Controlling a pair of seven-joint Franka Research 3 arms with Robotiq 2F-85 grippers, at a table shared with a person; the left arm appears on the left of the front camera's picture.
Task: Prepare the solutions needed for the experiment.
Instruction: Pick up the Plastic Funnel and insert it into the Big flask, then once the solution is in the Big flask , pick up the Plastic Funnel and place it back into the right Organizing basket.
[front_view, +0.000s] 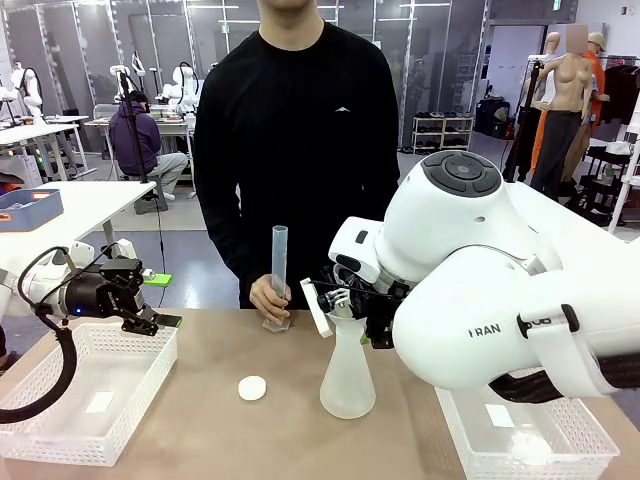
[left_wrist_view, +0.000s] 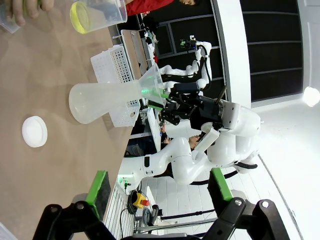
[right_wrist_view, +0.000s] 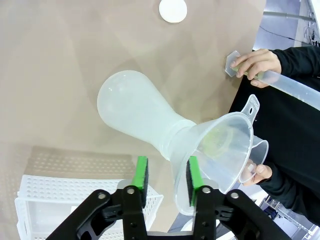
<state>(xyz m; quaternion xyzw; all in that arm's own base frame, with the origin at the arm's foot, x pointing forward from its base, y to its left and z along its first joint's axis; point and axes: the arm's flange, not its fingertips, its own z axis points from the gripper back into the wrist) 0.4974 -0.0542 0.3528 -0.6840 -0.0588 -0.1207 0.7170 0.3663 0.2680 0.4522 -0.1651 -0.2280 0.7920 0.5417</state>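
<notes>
The solutions (left_wrist_view: 81, 17) are a shallow pale yellow-green layer in a clear beaker (left_wrist_view: 102, 14) that the person's hand (right_wrist_view: 260, 173) holds by the funnel. In the right wrist view the solutions (right_wrist_view: 218, 140) show through the clear funnel (right_wrist_view: 220, 150), which sits in the neck of the frosted flask (front_view: 347, 372). My right gripper (right_wrist_view: 167, 175) is letting go of the funnel, its green pads (right_wrist_view: 142, 172) opening around the rim. My left gripper (front_view: 150, 320) stands open over the left basket. The person's other hand (front_view: 270, 297) steadies a tall measuring cylinder (front_view: 279, 262).
A small white round cap (front_view: 252, 388) lies on the table left of the flask. A white perforated basket (front_view: 60, 420) stands at the front left and another basket (front_view: 560, 445) at the front right, under my right arm.
</notes>
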